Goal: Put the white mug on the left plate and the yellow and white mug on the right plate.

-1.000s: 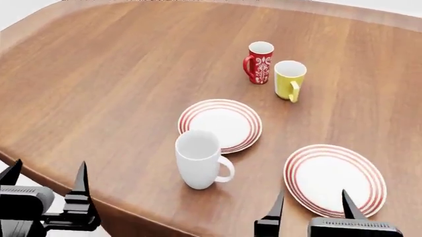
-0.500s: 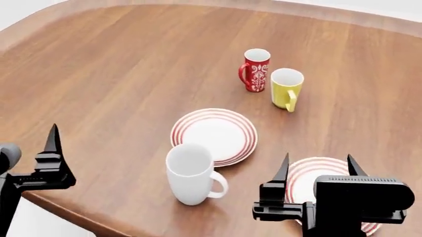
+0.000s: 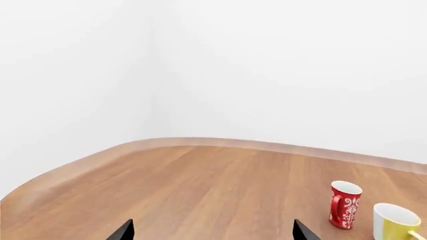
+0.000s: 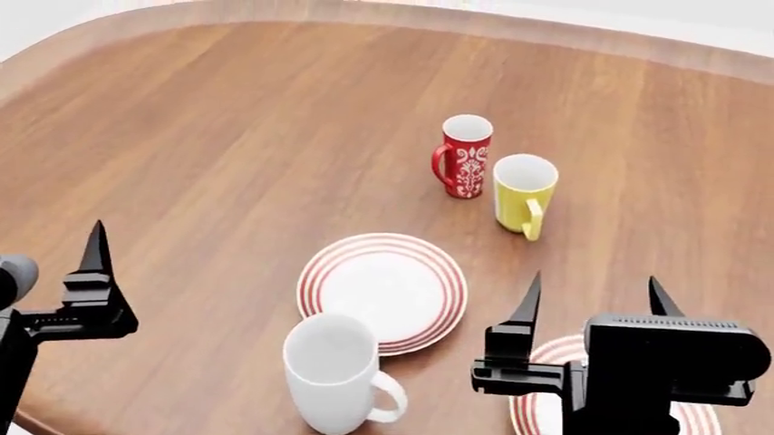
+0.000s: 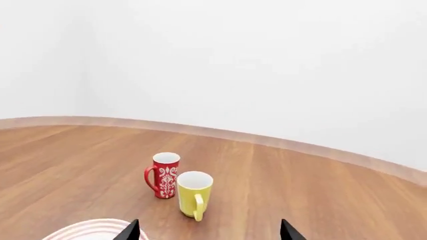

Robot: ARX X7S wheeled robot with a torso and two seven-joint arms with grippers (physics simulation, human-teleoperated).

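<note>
Head view, left to right: your left hand (image 4: 94, 272) gapes empty; white mug (image 4: 329, 372) stands empty, touching left plate (image 4: 383, 291); yellow and white mug (image 4: 524, 193) beyond; your right hand (image 4: 592, 304), spread, hides right plate (image 4: 538, 408). Only wrist views show walls.

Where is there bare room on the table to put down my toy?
The big bare wood stretch left of the red patterned mug is free. It is crowded around the red mug, yellow mug, red-ringed left plate and large white mug.

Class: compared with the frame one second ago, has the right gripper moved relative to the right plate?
Yes. The right gripper has risen and now covers much of the right plate.
</note>
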